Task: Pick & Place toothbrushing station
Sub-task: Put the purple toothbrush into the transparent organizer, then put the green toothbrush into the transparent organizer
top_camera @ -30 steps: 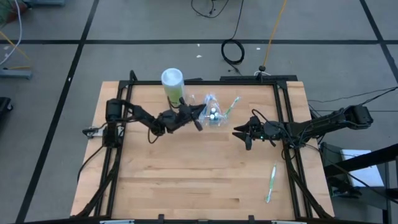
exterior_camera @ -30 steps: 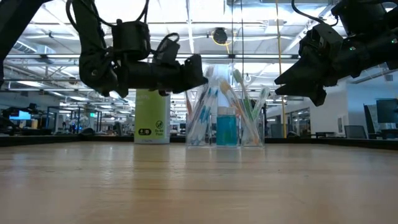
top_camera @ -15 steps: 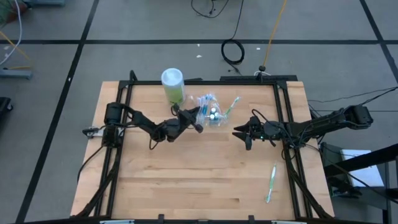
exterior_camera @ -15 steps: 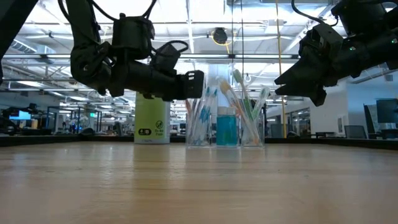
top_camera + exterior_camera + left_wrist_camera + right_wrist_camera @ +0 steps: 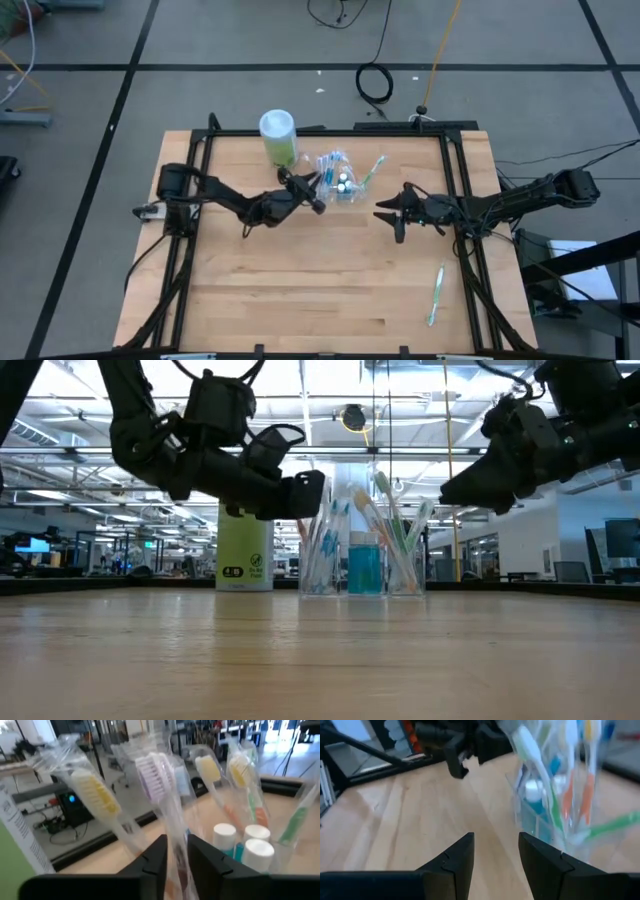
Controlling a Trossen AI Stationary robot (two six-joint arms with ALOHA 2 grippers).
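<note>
**Risk of tipping the cup while a brush is being let go**

The clear cup (image 5: pixel 341 187) stands near the far edge of the tabletop (image 5: pixel 300 290), beside the green canister (image 5: pixel 278 137). The left claw (image 5: pixel 175 854) is opening around a wrapped purple-bristled toothbrush (image 5: pixel 162 790) in the cup. If it is pulled sideways, the light cup can be tipped and the tubes (image 5: pixel 242 845) spilled. The right claw (image 5: pixel 495 851) is held spread nearby. One green toothbrush (image 5: pixel 436 295) lies well apart.

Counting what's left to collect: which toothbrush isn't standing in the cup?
The green toothbrush lying flat, alone, near the table's front right edge; all the others stand upright in the clear cup at the back.
</note>
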